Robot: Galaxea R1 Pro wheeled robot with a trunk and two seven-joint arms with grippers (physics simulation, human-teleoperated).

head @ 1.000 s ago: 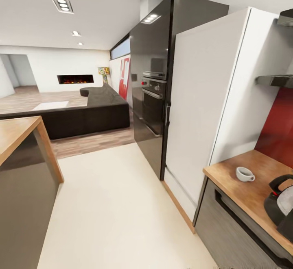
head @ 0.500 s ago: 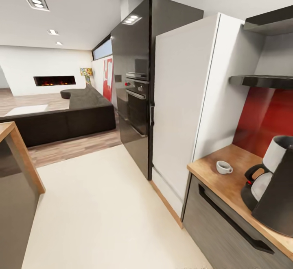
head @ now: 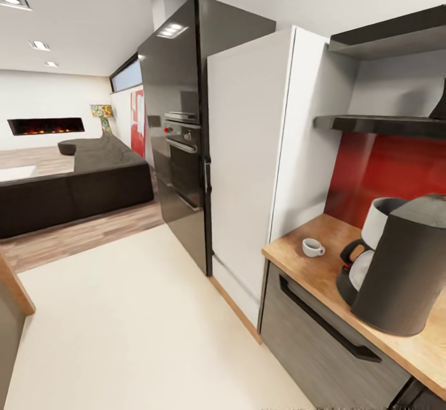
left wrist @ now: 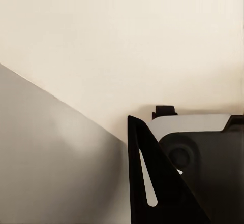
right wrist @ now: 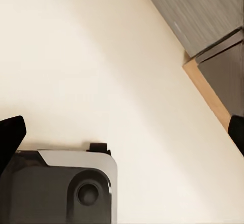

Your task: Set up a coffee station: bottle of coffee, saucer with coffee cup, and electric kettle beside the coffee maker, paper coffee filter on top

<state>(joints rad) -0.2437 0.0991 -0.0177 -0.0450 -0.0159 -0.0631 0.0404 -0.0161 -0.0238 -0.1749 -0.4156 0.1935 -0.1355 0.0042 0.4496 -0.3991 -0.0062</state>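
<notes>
On the light-wood kitchen countertop point(head: 291, 255) at the right stands the coffee maker point(head: 399, 274), black with a pale tank and a carafe at its front. A small white coffee cup point(head: 312, 248) sits on the counter to its left, apart from it. Above, the thin glossy black kitchen shelf point(head: 378, 125) juts from the red wall, with a dark shape at its cut-off right end. In the left wrist view, my left gripper point(left wrist: 137, 142) hangs over the floor, fingers together with a thin slit between. My right gripper point(right wrist: 122, 132) is open over the floor, fingertips point(right wrist: 10, 135) far apart.
A white tall cabinet point(head: 248, 162) and a black oven tower point(head: 176, 137) stand left of the counter. A thicker dark shelf point(head: 390, 35) hangs higher up. Cream floor point(head: 124, 323) stretches ahead toward a dark sofa point(head: 74, 181). A wooden island corner point(head: 15, 292) is at far left.
The camera has swung right, so the whole picture slid left. The coffee maker and both shelves now show more fully; nothing on the counter moved.
</notes>
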